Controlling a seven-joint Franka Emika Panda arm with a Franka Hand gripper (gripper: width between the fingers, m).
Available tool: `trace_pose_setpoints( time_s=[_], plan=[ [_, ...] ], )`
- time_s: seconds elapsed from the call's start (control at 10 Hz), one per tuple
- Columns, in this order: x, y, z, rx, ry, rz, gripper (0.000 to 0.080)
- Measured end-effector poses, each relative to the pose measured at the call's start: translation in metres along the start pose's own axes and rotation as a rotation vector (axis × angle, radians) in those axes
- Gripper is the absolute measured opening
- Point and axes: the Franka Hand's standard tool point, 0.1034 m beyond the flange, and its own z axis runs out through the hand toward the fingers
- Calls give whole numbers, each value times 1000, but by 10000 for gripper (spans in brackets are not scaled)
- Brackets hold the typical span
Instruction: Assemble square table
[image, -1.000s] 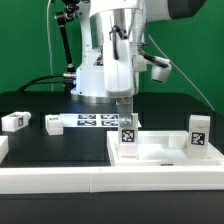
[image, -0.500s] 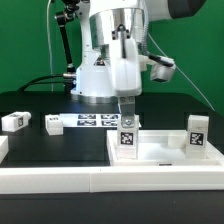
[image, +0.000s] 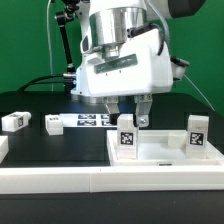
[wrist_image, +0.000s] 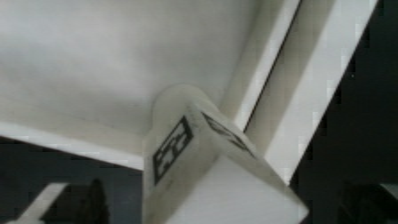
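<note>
Square table, parts read from the exterior view's left. Loose on black table (image: 40, 145): far-left leg (image: 14, 121) and second leg (image: 50, 124), well apart from tray top (image: 160, 152). Behind them, marker board (image: 95, 121), flat. Next, third leg (image: 126, 138), upright just inside tray top's left edge; gripper (image: 128, 118) directly over it, jaws spread wide, pinching nothing, fingers either side of its upper end. Last, fourth leg (image: 197, 133), upright near right edge.

Could topple or skew third leg if a finger drags it on lift-off; seating not verifiable. Wrist view: third leg (wrist_image: 196, 165) hard beside rim (wrist_image: 302, 80), so little sideways slack there. Open room overhead and toward loose legs; front hemmed by border wall (image: 60, 180).
</note>
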Motion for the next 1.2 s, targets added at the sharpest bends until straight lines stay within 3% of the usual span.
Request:
trace_pose_setpoints(
  time_s=[0.4,1.2],
  plan=[
    [-3,-3,0,-28,2,-257,649],
    [-4,-2,1,-43,15,-758,649]
  ],
)
